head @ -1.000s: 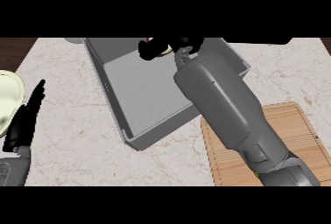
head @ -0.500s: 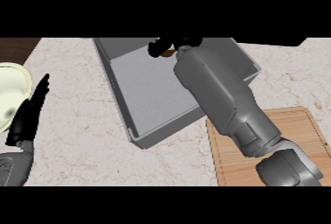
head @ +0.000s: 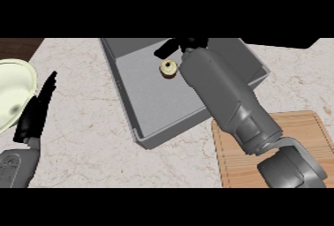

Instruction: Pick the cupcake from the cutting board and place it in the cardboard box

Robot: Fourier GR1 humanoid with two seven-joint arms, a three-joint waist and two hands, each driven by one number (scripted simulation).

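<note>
As the pale marbled stone counter (head: 85,145) fills most of the frame, I begin with it. On it, in the upper middle, stands the grey rectangular box (head: 146,101). At the lower right lies the light wooden cutting board (head: 306,132), which carries nothing that I can see. A pale yellow round plate (head: 9,92) shows at the left edge.

My left hand (head: 36,112) rests at the left side, its black fingers straight and holding nothing. My right hand (head: 186,44) is at the top of the frame, over the far part of the box. My forearm hides much of it, but the fingers that show are spread and are not closed round anything.

The small round cupcake (head: 168,69) lies on the floor of the box, in its upper part, just below my right fingers (head: 163,50) and apart from them. I judge that the picking and the placing are done. What is left is only to draw the right hand out of the box.
</note>
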